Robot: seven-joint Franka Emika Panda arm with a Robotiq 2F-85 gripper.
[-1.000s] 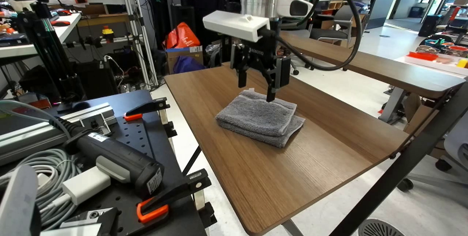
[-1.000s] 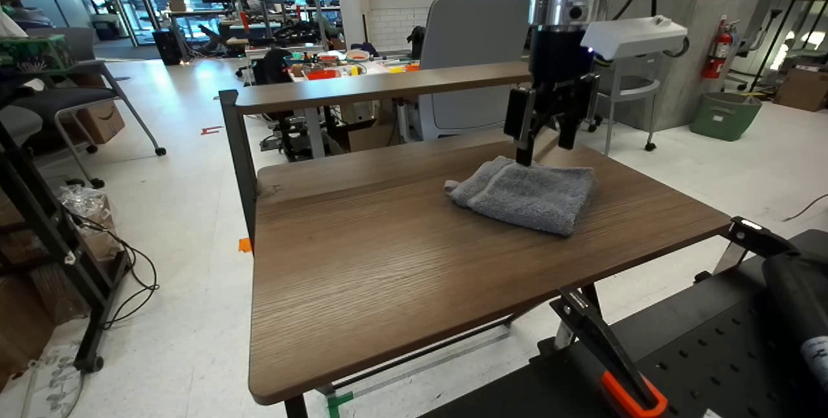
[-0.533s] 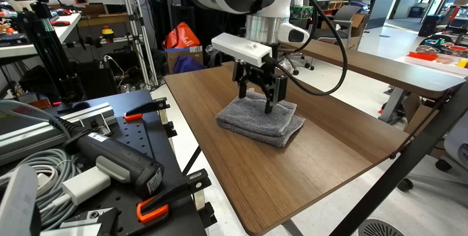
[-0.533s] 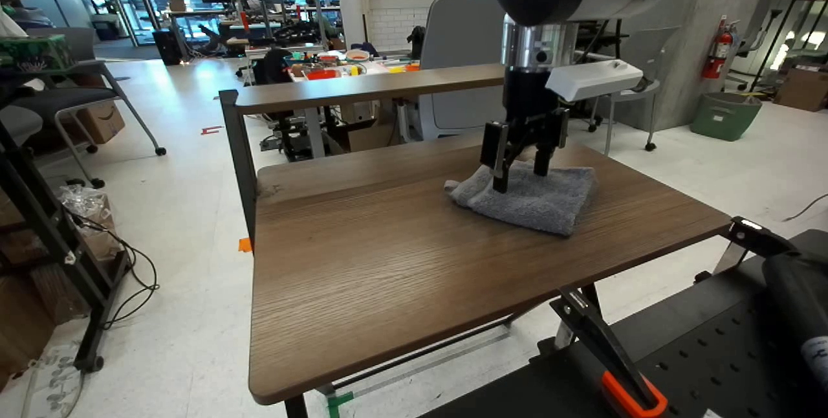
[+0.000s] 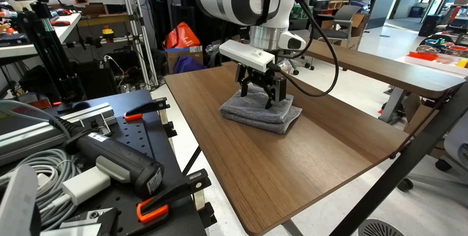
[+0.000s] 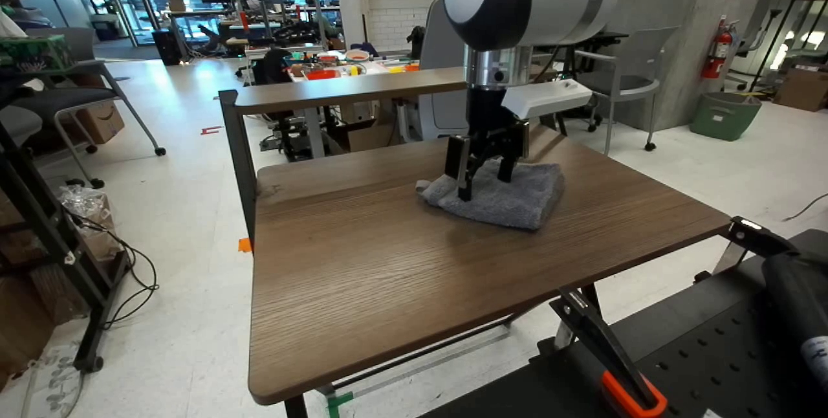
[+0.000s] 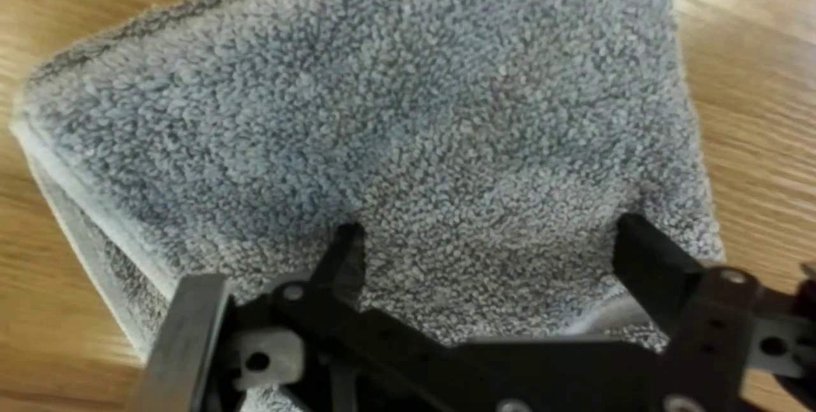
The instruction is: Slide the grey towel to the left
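The grey towel (image 5: 252,113) lies folded in layers on the brown wooden tabletop (image 5: 310,166). In another exterior view, the towel (image 6: 524,201) sits right of the tabletop's middle, with a small corner sticking out at its left. My gripper (image 5: 256,99) points straight down with its fingers spread wide. Both fingertips press into the towel's top, as also seen at the gripper in an exterior view (image 6: 484,186). In the wrist view, towel cloth (image 7: 440,99) fills the space between and beyond the open gripper (image 7: 491,227), dented at the tips. The towel's near part is hidden behind the gripper.
A raised wooden shelf (image 6: 388,89) runs along one long side of the table. A black cart (image 5: 146,144) stands close along the opposite side, with orange-tipped clamps (image 5: 168,192) and a handheld tool (image 5: 113,159) on it. A dark table post (image 6: 238,165) rises at one end.
My gripper has come down onto the towel with fingers still spread. In the last half second gripper and towel have moved together, leftward in an exterior view and away from the camera in another.
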